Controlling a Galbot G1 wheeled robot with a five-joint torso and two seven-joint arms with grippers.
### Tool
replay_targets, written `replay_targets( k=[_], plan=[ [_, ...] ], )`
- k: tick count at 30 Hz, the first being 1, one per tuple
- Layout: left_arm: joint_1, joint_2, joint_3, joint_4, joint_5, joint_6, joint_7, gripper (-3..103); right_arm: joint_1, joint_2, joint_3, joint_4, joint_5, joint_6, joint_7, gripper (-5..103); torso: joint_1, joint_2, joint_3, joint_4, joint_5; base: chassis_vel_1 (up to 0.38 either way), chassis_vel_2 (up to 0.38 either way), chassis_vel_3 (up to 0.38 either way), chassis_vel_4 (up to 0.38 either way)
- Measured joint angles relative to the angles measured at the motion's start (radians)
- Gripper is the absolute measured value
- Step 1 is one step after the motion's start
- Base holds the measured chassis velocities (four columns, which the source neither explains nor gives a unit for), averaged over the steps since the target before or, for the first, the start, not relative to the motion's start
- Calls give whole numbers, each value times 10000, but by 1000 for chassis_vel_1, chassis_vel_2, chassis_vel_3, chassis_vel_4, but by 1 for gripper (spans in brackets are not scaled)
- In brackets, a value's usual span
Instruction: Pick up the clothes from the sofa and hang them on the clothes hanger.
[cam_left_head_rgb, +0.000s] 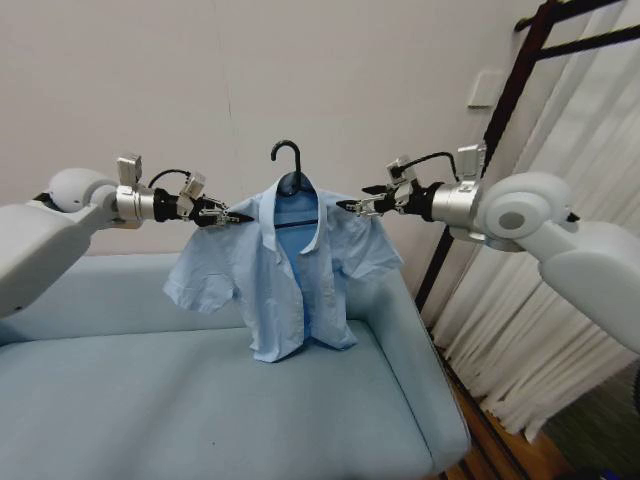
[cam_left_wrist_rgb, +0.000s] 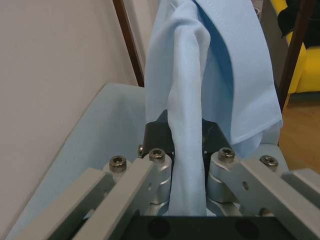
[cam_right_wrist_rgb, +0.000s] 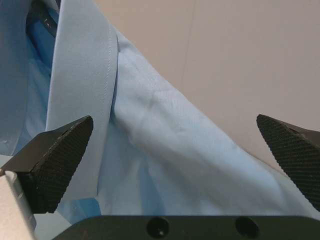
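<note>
One pale blue shirt (cam_left_head_rgb: 285, 270) hangs open-fronted on one black hanger (cam_left_head_rgb: 288, 165). Its long axis is vertical, with collar and hook toward 12 o'clock and hem toward 6, above the blue sofa (cam_left_head_rgb: 150, 400). Two grippers flank it. The left gripper (cam_left_head_rgb: 228, 216), at 9 o'clock, pinches a shoulder fold. The right gripper (cam_left_head_rgb: 352, 207), at 3 o'clock, has its fingers spread wide at the other shoulder.

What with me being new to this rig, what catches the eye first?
A light blue shirt on a black hanger is held up above the sofa. The left gripper is shut on one shoulder; the right gripper stands open at the other.
</note>
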Motion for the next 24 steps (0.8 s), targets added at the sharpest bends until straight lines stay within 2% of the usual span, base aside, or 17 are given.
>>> replay_targets(
  k=[5,8,10,14,16,18,19,23,24],
  plan=[
    [146,124,-195,-218,42,-56,195,9,745,97,-708,-160,280,-259,-170,101,0,0,0,-2,-1,0,0,0,0],
    [364,302,-393,-426,64,-129,323,9,1385,-93,-1317,22,851,-449,-152,91,0,0,0,-6,1,0,0,0,0],
    [434,364,-443,-476,71,-161,366,9,1564,-169,-1495,78,993,-523,-146,91,0,0,0,-6,1,0,0,0,0],
    [784,630,-726,-650,69,-284,513,9,2297,-439,-2318,267,1293,-646,-256,69,-1,0,-1,-4,1,0,0,0,0],
    [864,683,-789,-667,63,-322,547,9,2423,-450,-2457,295,1347,-647,-256,69,-1,0,-1,-4,2,0,0,0,0],
    [1031,778,-948,-702,59,-337,596,9,2831,-411,-2848,323,1546,-648,-227,58,-1,0,-1,-3,0,0,0,0,0],
    [1031,778,-948,-702,59,-337,596,9,2831,-411,-2848,323,1546,-648,-227,58,-1,0,-1,-3,0,0,0,0,0],
    [1249,814,-1201,-696,54,-345,702,9,3594,-120,-3511,304,1844,-648,-167,37,-1,0,-1,-3,0,0,0,0,0],
    [1303,820,-1250,-693,54,-351,711,9,3734,-36,-3624,286,1894,-648,-144,37,-1,0,-1,-3,-1,0,0,0,0]
  ],
)
